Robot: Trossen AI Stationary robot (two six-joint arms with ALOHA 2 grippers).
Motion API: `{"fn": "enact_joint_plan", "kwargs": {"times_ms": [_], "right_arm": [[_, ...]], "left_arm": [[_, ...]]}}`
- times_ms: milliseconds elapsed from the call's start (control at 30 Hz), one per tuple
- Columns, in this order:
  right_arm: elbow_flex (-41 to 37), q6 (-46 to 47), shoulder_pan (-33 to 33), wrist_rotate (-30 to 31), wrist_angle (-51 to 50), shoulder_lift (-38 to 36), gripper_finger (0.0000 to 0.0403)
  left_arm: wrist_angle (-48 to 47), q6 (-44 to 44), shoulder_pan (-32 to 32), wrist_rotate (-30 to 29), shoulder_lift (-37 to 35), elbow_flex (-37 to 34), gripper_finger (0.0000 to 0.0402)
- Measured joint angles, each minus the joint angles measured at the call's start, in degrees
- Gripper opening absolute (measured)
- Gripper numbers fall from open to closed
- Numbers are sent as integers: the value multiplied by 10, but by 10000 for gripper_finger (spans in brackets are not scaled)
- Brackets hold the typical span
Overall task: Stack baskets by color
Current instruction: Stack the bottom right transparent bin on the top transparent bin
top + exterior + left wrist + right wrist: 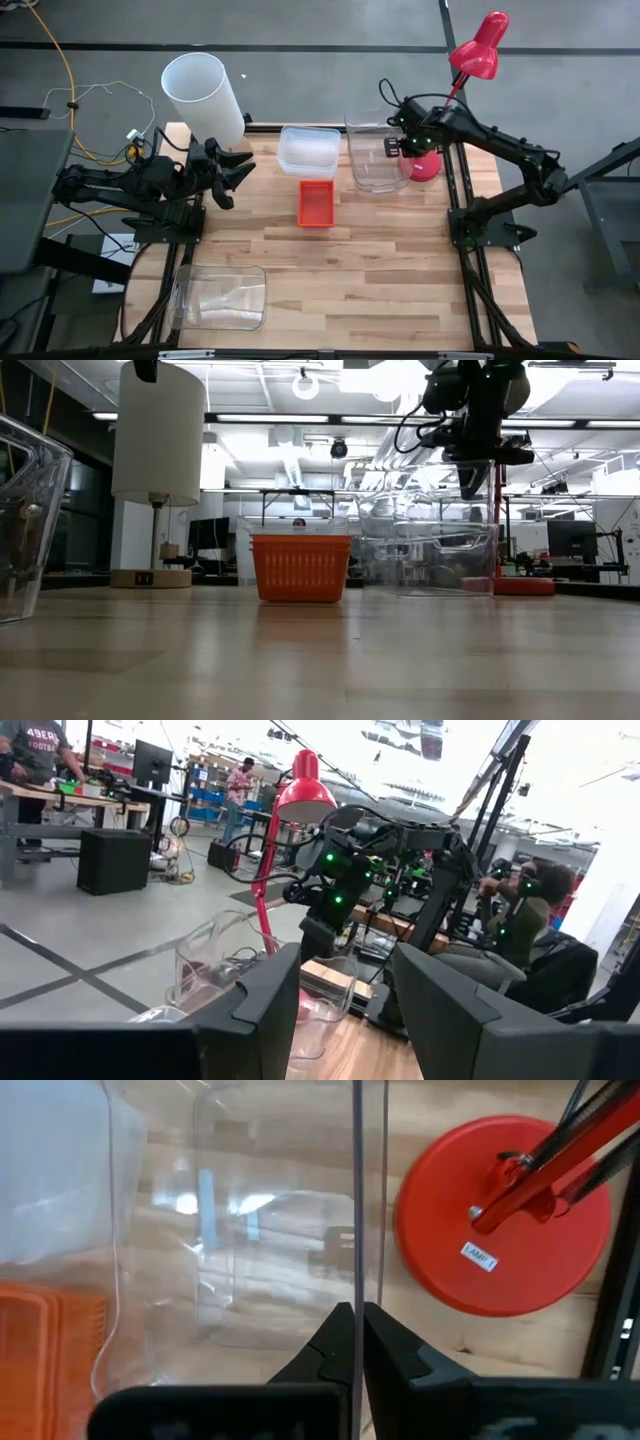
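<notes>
My right gripper [355, 1342] is pinched shut on the thin right-hand wall of the tall clear bin [378, 155], which stands at about one o'clock from the table's middle in the high view; through my own wrist camera I see the clear wall [356, 1200] running straight up from between my two dark fingers [325, 1345], which meet on it from either side. In the low view the right gripper [474, 472] hangs down onto the bin's upper rim. Just beyond the bin, at its three o'clock, the round base of the red desk lamp [424, 163] sits on the wood table [380, 270], close beside the bin, and the lamp's head [479, 47] reaches out past the table's far edge. The orange basket [316, 203] rests near the table's centre, a little toward twelve o'clock, apart from the tall bin. Directly behind it at twelve o'clock lies a shallow clear bin [308, 150], just beside the tall one. Another large clear bin [220, 297] lies at about seven o'clock, near the front left corner, well apart from the rest. My left gripper [232, 172] waits at ten o'clock, over the table's left edge, its fingers [262, 1010] parted with nothing between them. The white cylinder [203, 95] stands at eleven o'clock, just behind the left gripper.
</notes>
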Motion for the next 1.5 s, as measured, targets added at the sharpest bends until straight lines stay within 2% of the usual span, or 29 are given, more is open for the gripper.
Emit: {"fn": "enact_joint_plan", "kwargs": {"times_ms": [300,633,767,1033,1167,1333,1500], "right_arm": [[-48,42,0,-14,26,0,0],[-57,47,0,17,44,0,7],[-57,26,0,18,57,0,44],[-41,-23,1,18,36,0,171],[-30,-54,11,36,10,-15,218],[-69,-80,41,61,-30,-69,237],[-156,-22,75,89,-25,-180,212]], "left_arm": [[0,1,0,-10,0,0,149],[0,1,0,-11,0,0,149],[0,1,0,-11,0,0,149],[0,1,0,-11,0,0,149],[0,0,0,-11,0,0,149],[0,-1,0,-11,0,0,149],[0,-1,0,-18,0,0,149]]}}
